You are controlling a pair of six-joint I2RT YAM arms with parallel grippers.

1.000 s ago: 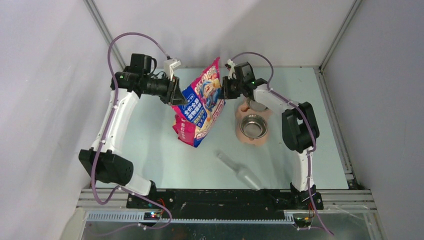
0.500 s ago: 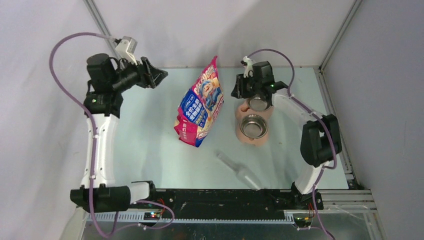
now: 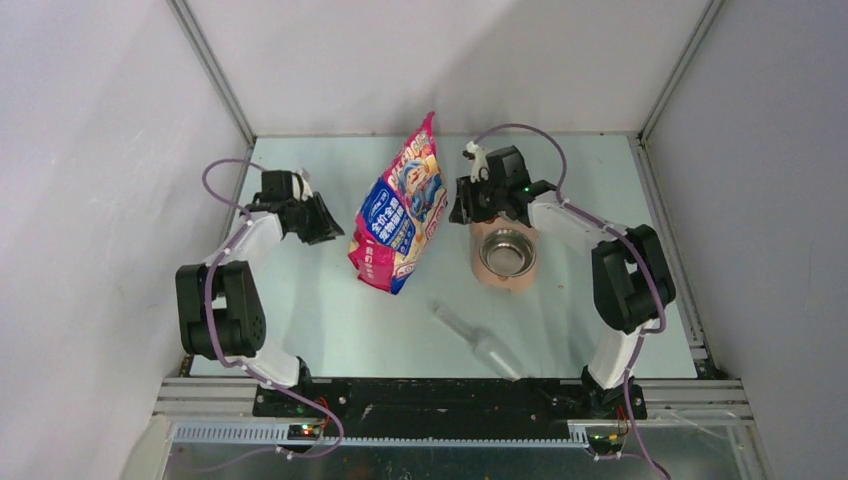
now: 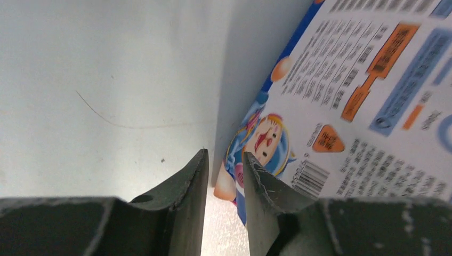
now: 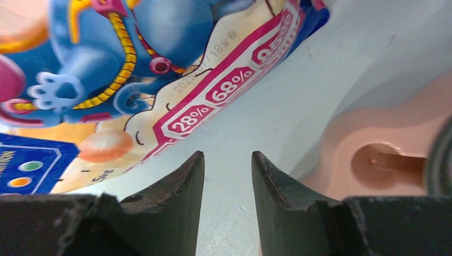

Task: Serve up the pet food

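Scoop (image 3: 475, 342): clear plastic, lying flat on the table (image 3: 300, 320), near centre, well apart from both arms. Its narrow end points far-left.

Feeder (image 3: 488, 276): pink stand, right of centre, farther back than the scoop. One steel bowl (image 3: 506, 250) sits in its near seat, inside showing bare metal. The far part of the stand is covered by the right arm in the top view.

Bag (image 3: 398, 215): pink and blue, cartoon print, standing at centre and leaning, its top corner reaching toward the far edge. It stands left of the feeder, a strip of table between them.

Left gripper (image 4: 224, 154): low over the table just left of the bag, fingers pointed at it. Jaws slightly spread with a narrow gap. Only the table and the bag's lower corner show through the gap; nothing is pinched. Whether the tips touch the bag cannot be told.

Right gripper (image 5: 227, 156): low between the bag and the feeder, toward the far side. Jaws spread a little wider than the left pair, bare table visible between them, nothing pinched. Bag print lies just beyond on one side, pink stand on the other.

Pet food: no kibble visible in any view; its location cannot be told.
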